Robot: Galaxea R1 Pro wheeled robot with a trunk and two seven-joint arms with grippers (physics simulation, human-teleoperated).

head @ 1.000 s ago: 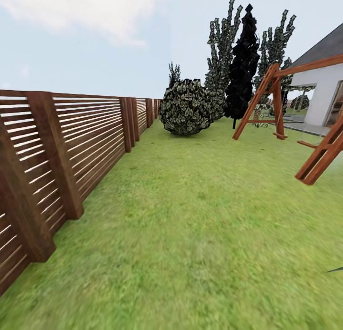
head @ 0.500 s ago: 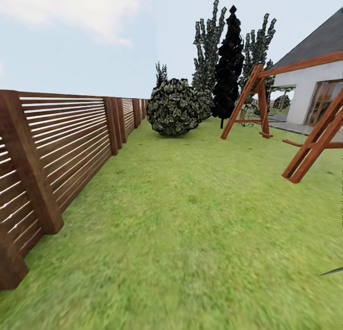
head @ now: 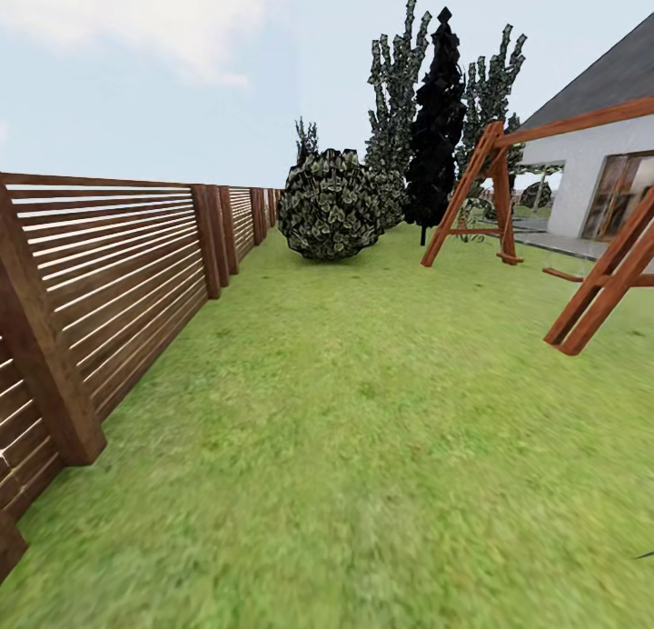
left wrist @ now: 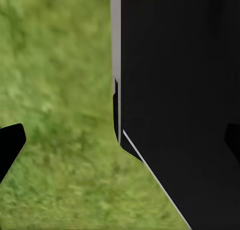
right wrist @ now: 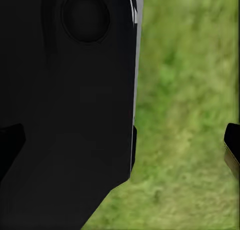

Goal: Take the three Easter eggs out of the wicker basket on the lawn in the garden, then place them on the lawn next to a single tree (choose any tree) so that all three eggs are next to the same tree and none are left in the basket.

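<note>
Here the robot faces a stretch of lawn [head: 381, 429] between a slatted fence [head: 127, 274] and a wooden swing frame [head: 545, 220], with a round bush [head: 329, 206] and a dark cypress [head: 438, 129] beyond. Each wrist view shows fingertips set wide apart over grass, holding nothing. Small, smooth eggs would probably roll; gripping across the middle seems safest.

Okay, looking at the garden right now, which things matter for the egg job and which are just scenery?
Part of the job:
- the lawn, where the eggs must end up
- left gripper and right gripper, both hanging open over grass
- near-black cypress, a tree the eggs could go next to

Just scenery:
- wooden fence
- round bush
- swing frame
- white house
</note>
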